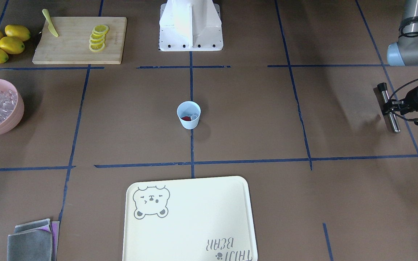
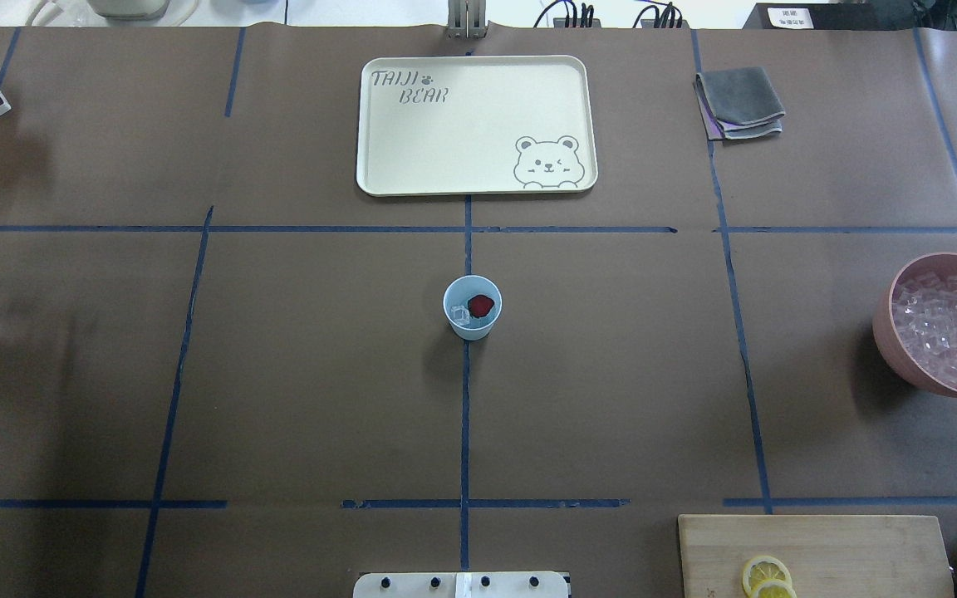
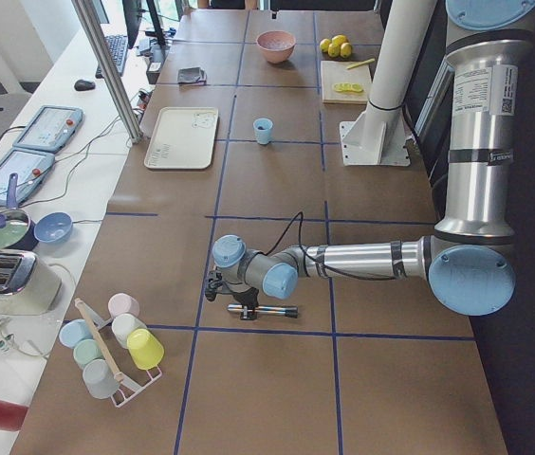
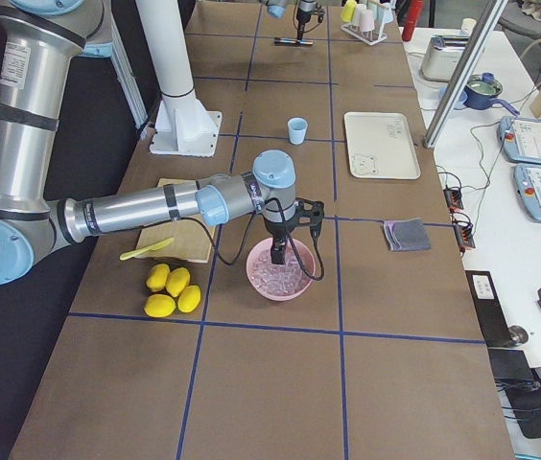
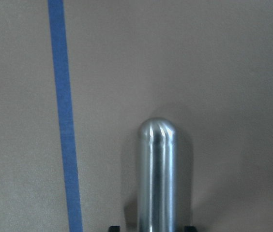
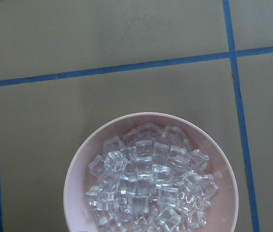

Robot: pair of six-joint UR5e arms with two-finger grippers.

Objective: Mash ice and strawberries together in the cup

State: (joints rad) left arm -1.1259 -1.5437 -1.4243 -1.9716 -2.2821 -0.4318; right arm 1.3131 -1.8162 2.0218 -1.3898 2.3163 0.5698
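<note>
The pale blue cup (image 1: 189, 124) stands upright at the middle of the table, also in the overhead view (image 2: 473, 330). Inside lie a dark red strawberry (image 2: 481, 305) and a clear ice cube (image 2: 459, 314). My left gripper (image 1: 390, 108) is far from the cup at the table's edge, opening to let go of a metal muddler rod (image 1: 393, 121). The rod's rounded end shows in the left wrist view (image 5: 157, 174), lying on the table top. My right gripper (image 4: 278, 257) hangs over the pink bowl; it is wide open.
The pink bowl (image 1: 13, 121) full of ice cubes (image 6: 146, 188) stands at the table's side. A cutting board (image 1: 74, 50) holds lemon slices and a yellow knife, with whole lemons (image 1: 4, 43) beside it. A cream tray (image 1: 191, 217) and folded cloths (image 1: 31, 241) lie across the table.
</note>
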